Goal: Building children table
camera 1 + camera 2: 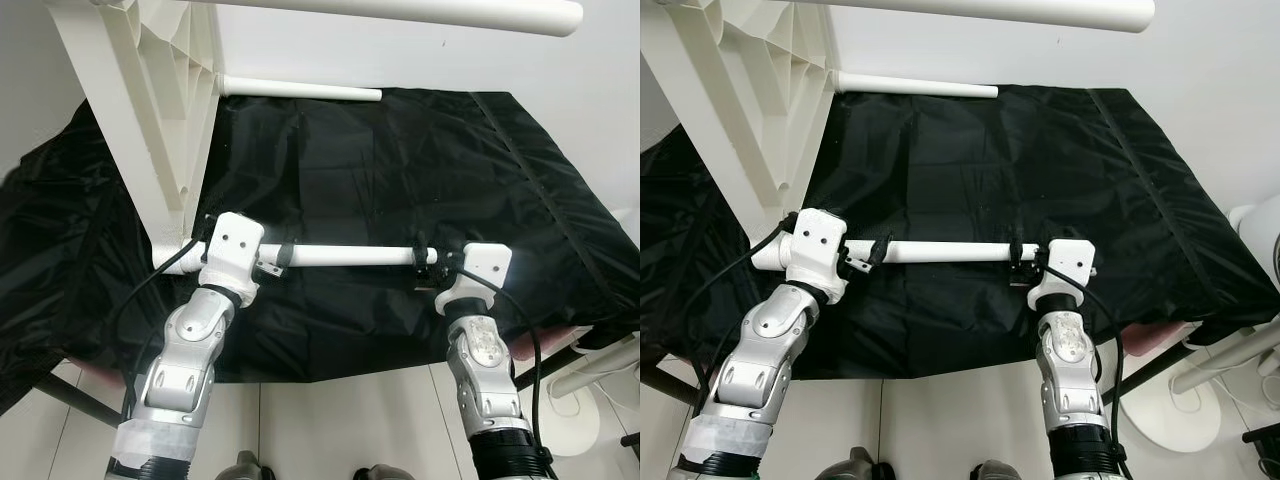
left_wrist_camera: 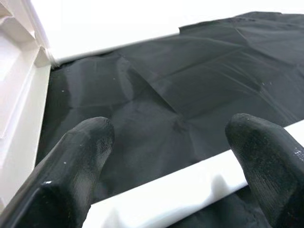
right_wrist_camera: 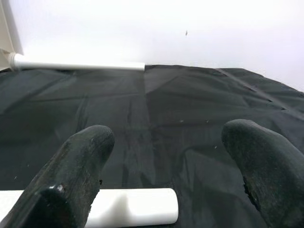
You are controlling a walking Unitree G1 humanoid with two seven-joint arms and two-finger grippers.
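Note:
A white children's table top [image 1: 140,110] stands on edge at the left, ribbed underside facing right. One white leg [image 1: 420,12] juts out of it at the top and another [image 1: 300,90] low along the back wall. A third white leg [image 1: 350,256] lies level at the front, its left end at the top's lower corner. My left gripper [image 1: 275,258] sits at this leg's left part and my right gripper [image 1: 425,262] at its right end. Both are open. In the left wrist view the leg [image 2: 190,190] runs across under the spread fingers [image 2: 71,166]. The right wrist view has its end [image 3: 142,206] between the fingers [image 3: 80,166].
A black cloth [image 1: 400,180] covers the low platform under the parts, against a white wall. Its front edge hangs over the tiled floor [image 1: 330,420]. A white round stand base [image 1: 570,420] and cables lie at the right.

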